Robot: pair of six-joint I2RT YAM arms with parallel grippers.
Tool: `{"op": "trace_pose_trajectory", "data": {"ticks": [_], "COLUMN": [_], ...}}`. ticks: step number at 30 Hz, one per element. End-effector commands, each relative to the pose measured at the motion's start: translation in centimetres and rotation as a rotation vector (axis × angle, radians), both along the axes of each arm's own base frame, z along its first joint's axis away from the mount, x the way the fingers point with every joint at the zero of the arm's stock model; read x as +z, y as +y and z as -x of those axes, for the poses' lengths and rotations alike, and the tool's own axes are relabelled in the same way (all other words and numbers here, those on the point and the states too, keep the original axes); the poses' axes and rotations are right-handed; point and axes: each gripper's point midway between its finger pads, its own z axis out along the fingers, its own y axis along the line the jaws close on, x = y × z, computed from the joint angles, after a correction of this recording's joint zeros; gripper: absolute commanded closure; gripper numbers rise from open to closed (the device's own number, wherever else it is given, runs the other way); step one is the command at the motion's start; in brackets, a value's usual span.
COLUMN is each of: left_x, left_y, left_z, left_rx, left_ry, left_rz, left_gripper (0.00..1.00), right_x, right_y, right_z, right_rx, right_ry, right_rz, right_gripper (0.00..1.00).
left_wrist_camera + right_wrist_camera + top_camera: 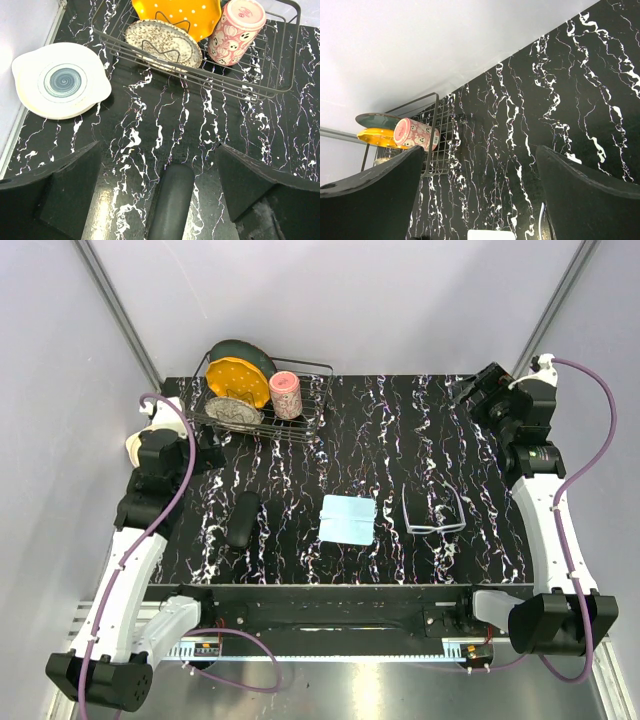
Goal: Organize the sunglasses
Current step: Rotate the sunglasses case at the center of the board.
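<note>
Desk (300,455): black with white marbling, walled by pale panels.

Far left corner: wire dish rack (316,410). You find in it a yellow dotted plate (238,382) on edge, a dark green plate (250,348) behind that, a speckled plate (233,412) leaning in front, and a pink cup (286,395) with small ghost faces at the rack's right end. Just left of the rack, at the desk's edge, lies a white plate (61,80) with a blue-grey spiral centre, flat on the desk.

Near row, left to right: black glasses case (243,519), closed, lying lengthwise; light-blue cloth (348,519), spread flat; the sunglasses (432,513). All three are apart from each other, with nothing lying on or across them.

Sunglasses: right of centre, just beside the cloth. Thin whitish frame, and the desk's marbling shows through the clear lenses. Slim arms unfolded, pointing toward the far edge; the front faces the near edge.

Left claw (157,150): your jaws are spread wide and hold nothing. It hangs over the far end of the case, aimed at the rack.

Right claw (480,150): also spread wide and holding nothing, parked at the far right corner, well apart from the sunglasses.
</note>
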Motion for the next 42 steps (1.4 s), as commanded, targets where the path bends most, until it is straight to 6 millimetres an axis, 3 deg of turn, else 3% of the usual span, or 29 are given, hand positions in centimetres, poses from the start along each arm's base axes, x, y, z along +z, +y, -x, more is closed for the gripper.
{"op": "trace_pose_trajectory", "data": {"ticks": [1,7,10,12,16,17,18,20,23,24,25,27,31,34,39,42], "left_x": [0.9,-1.1,-4.1,-7.7,-12.4,-13.0,-13.8,-14.2,-14.8,-15.2,-15.5,-16.9,-19.1,-20.5,-24.0,-24.9], "left_y": [0.5,0.0,0.1,1.2,1.2,0.4,0.0,-0.9,-1.6,-1.8,-1.9,-1.4,0.3,1.9,0.6,0.2], "left_z": [-0.4,-0.4,-0.1,0.6,2.2,2.2,2.4,2.3,2.2,2.3,2.5,3.3,4.8,5.3,5.2,5.1], "left_rx": [0.049,0.075,0.108,0.185,0.228,0.199,0.190,0.163,0.143,0.140,0.144,0.204,0.343,0.436,0.407,0.398], "left_ry": [-0.038,0.009,0.127,0.284,0.508,0.532,0.557,0.567,0.585,0.602,0.615,0.666,0.715,0.727,0.872,0.884], "left_rz": [0.024,0.102,0.108,0.084,0.098,0.127,0.144,0.184,0.229,0.238,0.247,0.259,0.271,0.253,0.307,0.320], "left_gripper": [0.01,0.01,0.01,0.01,0.01,0.01,0.01,0.01,0.01,0.01,0.01,0.01,0.13,0.30,0.52,0.53], "right_x": [1.7,0.2,-0.8,-1.6,-4.0,-4.7,-5.2,-7.1,-9.1,-9.6,-10.1,-11.0,-12.2,-13.1,-14.4,-15.3], "right_y": [0.7,2.7,4.1,5.0,8.4,10.8,11.7,14.3,16.0,17.6,17.6,19.7,22.5,24.3,26.5,27.9], "right_z": [0.0,0.1,0.3,0.7,1.8,2.4,2.6,3.3,3.7,4.5,4.5,5.4,7.0,8.2,9.6,10.3], "right_rx": [0.032,0.162,0.244,0.272,0.337,0.395,0.408,0.448,0.426,0.452,0.417,0.435,0.454,0.472,0.508,0.536], "right_ry": [-0.036,0.026,0.051,0.069,0.142,0.159,0.177,0.239,0.311,0.322,0.336,0.362,0.399,0.407,0.422,0.430], "right_rz": [-0.023,-0.007,-0.008,-0.004,0.043,0.078,0.093,0.117,0.156,0.173,0.196,0.193,0.187,0.224,0.252,0.279], "right_gripper": [0.00,0.00,0.00,0.00,0.00,0.00,0.00,0.00,0.00,0.00,0.01,0.02,0.06,0.12,0.14,0.14]}}
